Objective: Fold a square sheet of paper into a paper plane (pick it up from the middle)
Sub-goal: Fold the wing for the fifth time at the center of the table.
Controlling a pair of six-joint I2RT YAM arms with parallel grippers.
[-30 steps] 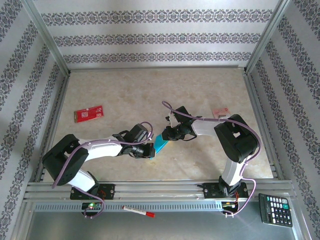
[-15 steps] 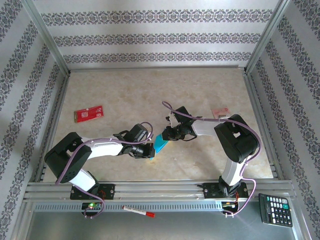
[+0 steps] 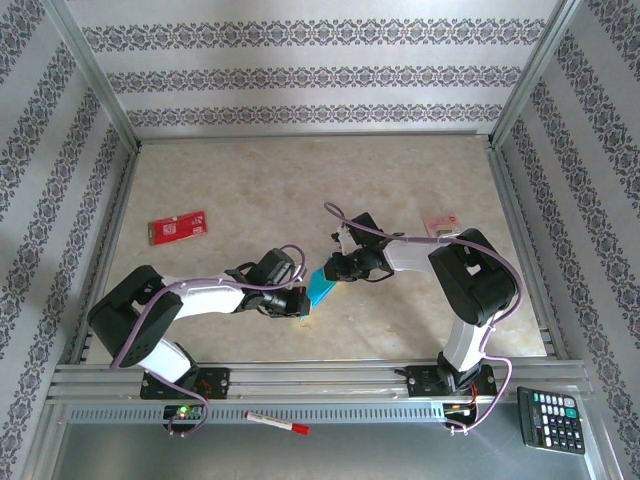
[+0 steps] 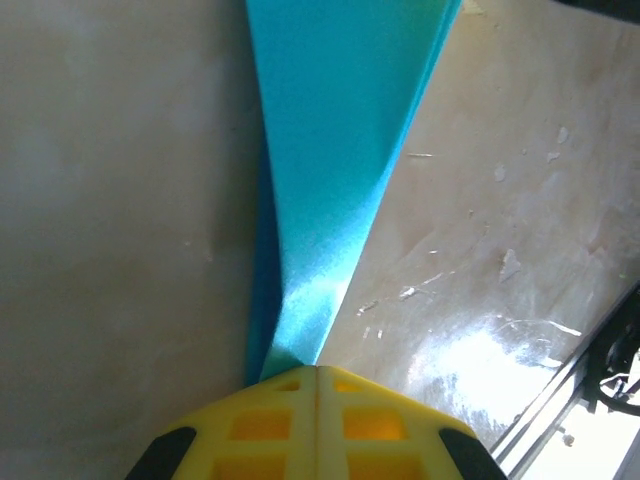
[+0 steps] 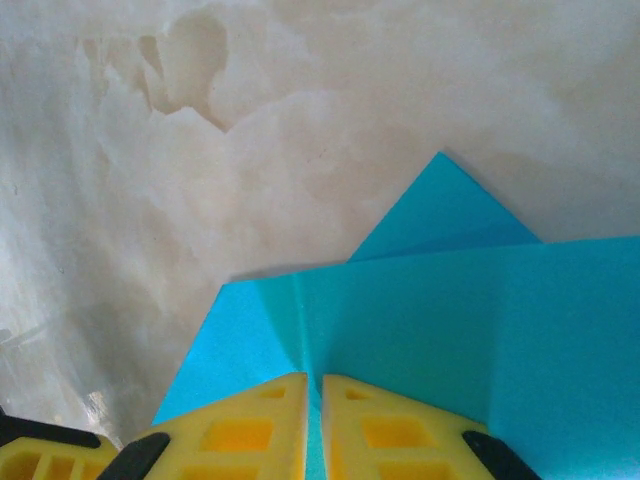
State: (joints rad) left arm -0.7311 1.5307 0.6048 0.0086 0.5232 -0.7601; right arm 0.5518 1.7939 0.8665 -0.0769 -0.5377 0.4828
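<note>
- Far left of the table (image 3: 250, 180) — red-and-white card (image 3: 177, 227) lying flat, well apart from both arms.
- Left arm (image 3: 200, 295) reaches low across the table toward the middle. Its wrist sits just left of the paper (image 4: 335, 120).
- Left gripper (image 4: 317, 372): yellow fingers (image 4: 275, 395) pressed together with no gap, clamped on the paper's narrow end. From that pinch the sheet fans out wider, away from the wrist camera, with a soft twist near the fingers.
- Paper from above: a small teal-blue creased shape near the table's middle, between the 2 grippers and pinched at the left end and pressed down by the right. Can't tell from above whether its underside touches the table.
- Right gripper (image 5: 313, 385) — 2 yellow fingers nearly closed, a thin slit between them, pressing down on the paper's folded face. Layered folds show, with 1 pointed flap poking out beyond the top layer.
- Right arm (image 3: 465, 280) bends back from the middle to its base at near right.
- Near the table's right edge: small red-and-white packet (image 3: 441, 225), flat.
- Off the table, on the near rail: red-capped marker (image 3: 278, 423) left of centre, calculator (image 3: 550, 418) at far right.
</note>
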